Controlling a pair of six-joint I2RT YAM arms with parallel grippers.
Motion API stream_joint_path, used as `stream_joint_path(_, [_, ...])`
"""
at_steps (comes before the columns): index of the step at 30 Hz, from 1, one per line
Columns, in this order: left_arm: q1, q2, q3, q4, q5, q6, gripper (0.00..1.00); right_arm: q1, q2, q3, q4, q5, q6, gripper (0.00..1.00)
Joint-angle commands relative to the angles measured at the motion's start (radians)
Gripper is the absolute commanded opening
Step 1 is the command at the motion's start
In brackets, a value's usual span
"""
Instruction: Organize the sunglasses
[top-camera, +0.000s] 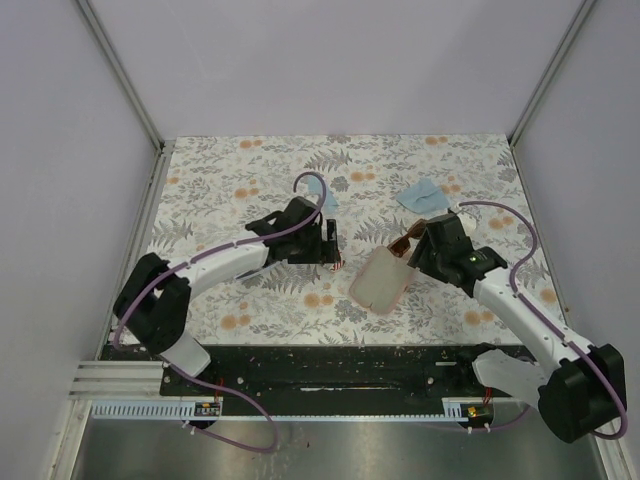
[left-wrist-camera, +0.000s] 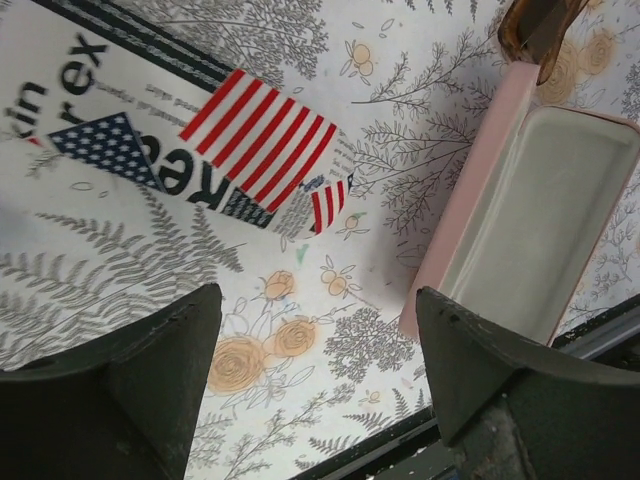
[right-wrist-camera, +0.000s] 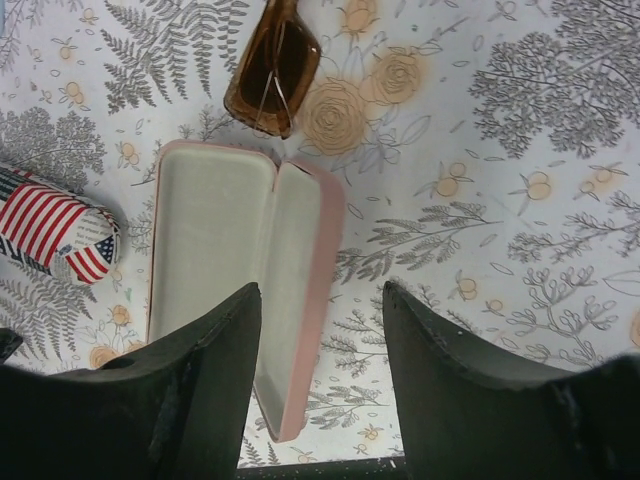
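Left gripper (left-wrist-camera: 315, 385): jaws set wide, nothing held. The floral tablecloth (left-wrist-camera: 300, 330), a corner of the pink case and the dark table edge show in the gap between the two dark fingers (left-wrist-camera: 110, 400). The gripper hangs above the cloth. The flag-printed case (left-wrist-camera: 200, 130) lies on the cloth beyond the fingertips, clear of both fingers.

Right gripper (right-wrist-camera: 320, 370): jaws at a medium spread, not closed on any object. In the right wrist view the narrower half of the pink case (right-wrist-camera: 240, 290) runs under the gap between the fingers, and tablecloth shows between that half and one finger. Whether a fingertip touches the case cannot be told.

Pink case: open, lying flat between the two grippers, with the pale lining of both halves facing up. The flag-printed case lies to its left, apart from it.

Sunglasses (right-wrist-camera: 272, 70): one pair, with a glossy reddish-brown frame and dark brown lenses; a temple arm shows through one lens. The pair lies on the tablecloth, outside the pink case and just beside its far end. Contact with the case rim cannot be determined. In the top view the right gripper body partly covers the pair.

Blue cloth (top-camera: 420, 195): lies on the tablecloth beyond the right gripper, near the far edge and apart from the sunglasses.

Arms: both reach from their bases at the near edge toward the middle of the table, each with a purple cable along its white links
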Motion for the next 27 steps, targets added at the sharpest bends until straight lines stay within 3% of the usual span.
stream_joint_path(1, [-0.017,0.089,0.051,0.056,-0.044,-0.111,0.81,-0.004,-0.073,-0.017,-0.058,0.093,0.031,0.59])
stream_joint_path(6, [-0.021,0.228,0.095,0.119,0.045,-0.178,0.72,-0.004,-0.142,-0.034,-0.067,0.067,0.040,0.59])
stream_joint_path(10, [-0.017,0.327,0.170,0.110,-0.004,-0.205,0.72,-0.004,-0.172,-0.041,-0.076,0.068,0.042,0.59])
stream_joint_path(15, [0.107,0.445,0.283,0.099,-0.013,-0.214,0.70,-0.004,-0.175,-0.031,-0.079,0.056,0.031,0.60])
stream_joint_path(22, [0.189,0.407,0.379,-0.001,-0.125,-0.153,0.71,-0.004,-0.189,-0.023,-0.098,0.052,0.030,0.60])
stream_joint_path(27, [0.207,0.318,0.416,-0.056,-0.119,-0.063,0.72,-0.004,-0.169,-0.015,-0.088,0.033,0.027,0.60])
